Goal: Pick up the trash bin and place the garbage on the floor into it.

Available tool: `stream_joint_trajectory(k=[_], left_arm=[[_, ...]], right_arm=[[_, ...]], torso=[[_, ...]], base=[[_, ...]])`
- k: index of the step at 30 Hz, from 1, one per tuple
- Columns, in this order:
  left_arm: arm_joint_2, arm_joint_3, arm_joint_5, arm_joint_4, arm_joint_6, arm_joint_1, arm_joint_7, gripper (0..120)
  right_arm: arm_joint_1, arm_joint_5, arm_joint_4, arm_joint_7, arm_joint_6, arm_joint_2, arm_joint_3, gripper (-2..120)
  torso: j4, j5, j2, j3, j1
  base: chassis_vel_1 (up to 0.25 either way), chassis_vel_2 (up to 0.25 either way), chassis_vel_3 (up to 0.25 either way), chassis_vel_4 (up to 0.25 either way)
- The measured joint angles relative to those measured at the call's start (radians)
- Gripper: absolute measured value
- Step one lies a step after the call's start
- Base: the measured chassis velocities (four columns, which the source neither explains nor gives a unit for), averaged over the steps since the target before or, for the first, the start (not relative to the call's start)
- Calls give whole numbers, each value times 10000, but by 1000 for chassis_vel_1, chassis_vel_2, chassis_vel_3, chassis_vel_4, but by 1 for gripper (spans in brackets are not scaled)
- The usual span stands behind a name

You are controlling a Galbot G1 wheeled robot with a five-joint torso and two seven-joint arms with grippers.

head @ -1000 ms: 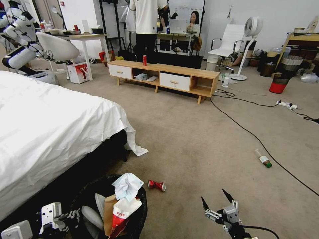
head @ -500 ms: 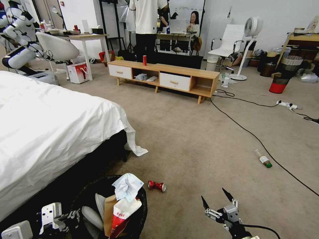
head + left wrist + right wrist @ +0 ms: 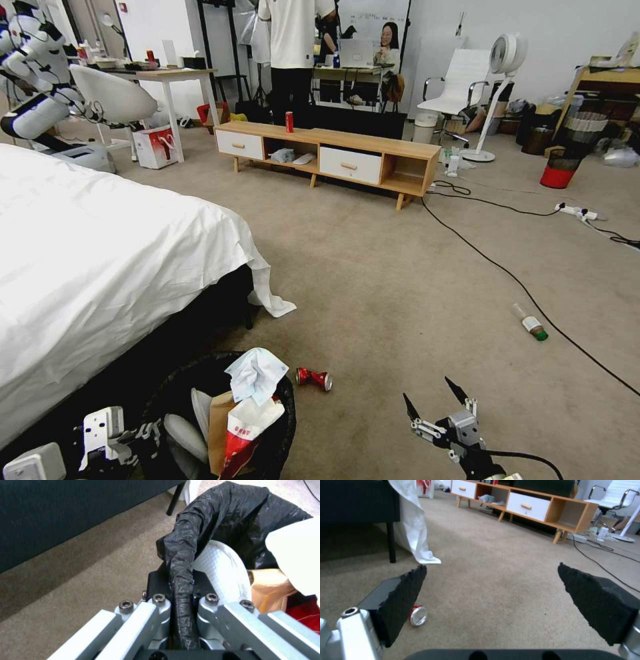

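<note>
The trash bin (image 3: 197, 365), black with a black liner (image 3: 233, 517), stands low in the head view beside the bed. My left gripper (image 3: 181, 597) is shut on its lined rim. Inside it lie a pale-blue tissue (image 3: 256, 373), a brown paper bag (image 3: 219, 417) and a red-white snack packet (image 3: 245, 427). A crushed red can (image 3: 313, 379) lies on the floor (image 3: 373, 280) just right of the bin, and it is also beside my right gripper's left finger pad (image 3: 403, 597) as the can (image 3: 417, 615). My right gripper (image 3: 430, 399) hangs open above the carpet. A clear green-capped bottle (image 3: 531, 324) lies farther right.
The white-sheeted bed (image 3: 100, 267) fills the left side. A black cable (image 3: 507, 273) runs across the carpet past the bottle. A wooden TV stand (image 3: 333, 157) with an upright red can (image 3: 289, 121) stands ahead; a red-bottomed bin (image 3: 560, 167) and power strip (image 3: 577, 211) sit far right.
The whole head picture has shifted slightly, so the camera moved a little. Both grippers keep their places in it, and the left one keeps its hold on the bin.
</note>
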Motion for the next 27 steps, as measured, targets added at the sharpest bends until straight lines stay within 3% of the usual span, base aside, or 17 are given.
stream_joint_trajectory(k=[27], left_arm=[[21, -30, 5, 0, 2, -51, -9, 4]], right_arm=[[144, 106, -72, -136, 23, -85, 4, 100]], torso=[[0, 1, 0, 0, 1]], base=[[-46, 43, 44, -47]])
